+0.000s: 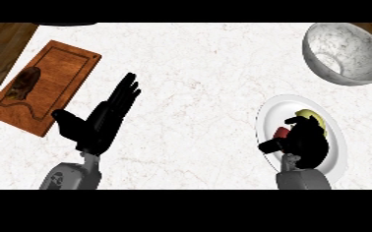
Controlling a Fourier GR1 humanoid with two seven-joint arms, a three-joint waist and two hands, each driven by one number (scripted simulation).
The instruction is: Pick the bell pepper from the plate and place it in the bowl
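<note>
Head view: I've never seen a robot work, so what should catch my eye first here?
First, the right hand, curled over a red and yellow bell pepper on the white plate at lower right. Above it, at the top right corner, waits a marbled bowl. On the other side, the left hand rests open, fingers up, beside a wooden cutting board.

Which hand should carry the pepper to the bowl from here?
The right hand. It is already over the plate, fingers curled round the pepper, and the bowl lies on the same side, further up the counter. The left hand rests open by the cutting board, far from both.
</note>
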